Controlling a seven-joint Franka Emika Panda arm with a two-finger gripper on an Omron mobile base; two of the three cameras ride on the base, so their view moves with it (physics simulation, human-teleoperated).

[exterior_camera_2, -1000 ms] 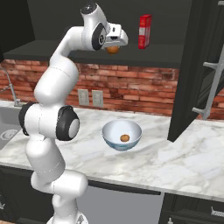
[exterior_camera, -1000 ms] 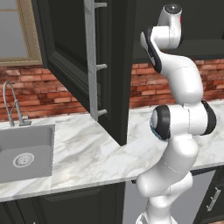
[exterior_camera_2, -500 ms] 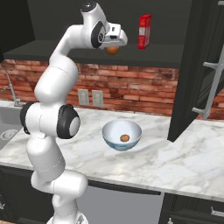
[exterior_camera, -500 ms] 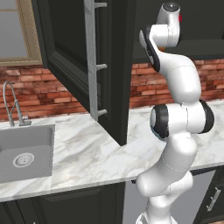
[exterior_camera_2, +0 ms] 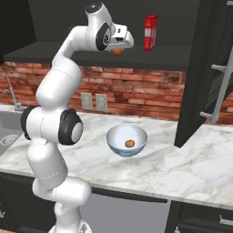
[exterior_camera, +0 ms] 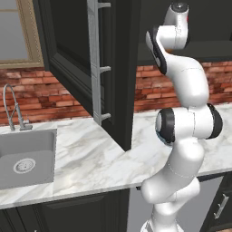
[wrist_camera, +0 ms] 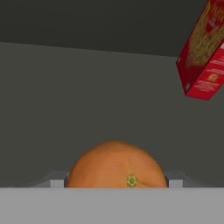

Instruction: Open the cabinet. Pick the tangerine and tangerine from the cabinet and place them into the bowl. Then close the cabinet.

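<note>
The cabinet (exterior_camera_2: 54, 18) stands open, its door (exterior_camera: 77, 63) swung out over the counter. My gripper (exterior_camera_2: 118, 49) reaches onto the cabinet shelf, and one tangerine (exterior_camera_2: 117, 53) sits between its fingers. In the hand view this tangerine (wrist_camera: 116, 166) is large at the bottom, and the fingertips (wrist_camera: 57, 183) press against both its sides. The tangerine rests on the shelf floor. Below, on the counter, stands the bowl (exterior_camera_2: 114, 137) with another tangerine (exterior_camera_2: 130, 144) inside it.
A tall red carton (exterior_camera_2: 150, 32) stands on the same shelf, just right of my hand, and shows tilted as the carton (wrist_camera: 203, 57) in the hand view. The other open door (exterior_camera_2: 202, 68) hangs at the right. A sink (exterior_camera: 27, 158) with a faucet (exterior_camera: 13, 108) lies left.
The fingers have closed in on the tangerine on the shelf. The arm has barely shifted, and the tangerine in the bowl has stayed put.
</note>
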